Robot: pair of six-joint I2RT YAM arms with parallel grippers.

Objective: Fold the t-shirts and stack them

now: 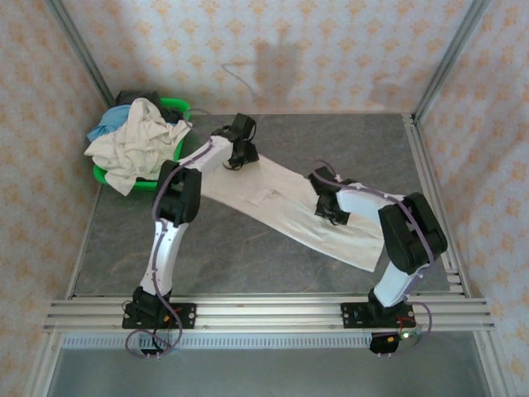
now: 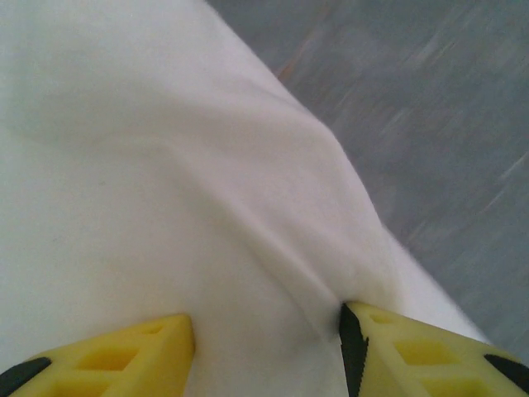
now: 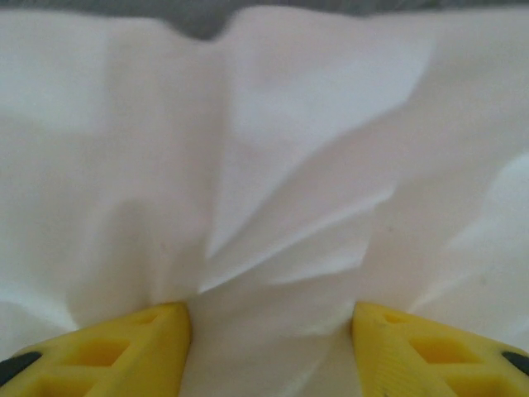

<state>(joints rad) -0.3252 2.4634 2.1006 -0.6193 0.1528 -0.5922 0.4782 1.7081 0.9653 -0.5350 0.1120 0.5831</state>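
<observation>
**A:** What does the overhead camera show?

**B:** A white shirt (image 1: pixel 277 197), folded lengthwise into a long band, lies slantwise across the grey desk (image 1: pixel 248 260). The left gripper (image 1: pixel 238 157) is down on the band's far end. The right gripper (image 1: pixel 329 211) is down partway along it, with a stretch of cloth beyond it on the near side. Just past the left jaws is a green basket (image 1: pixel 177 103) holding a heap of shirts (image 1: pixel 136 142), cream, light blue and dark, which look unfolded.

**A:** And the left wrist camera?

**B:** The yellow jaws stand apart with white cloth between them. A soft ridge of cloth runs up to the right-hand jaw, and bare desk begins just outside it. They seem placed close to the band's edge so that closing would gather that edge.

**A:** The right wrist camera?

**B:** These jaws are also apart, clamped on nothing. The cloth between them is puckered, with creases fanning away. A thin strip of desk shows beyond the far edge. I judge the two jaws are spaced along the band so that they can slide and turn it flat on the desk.
</observation>
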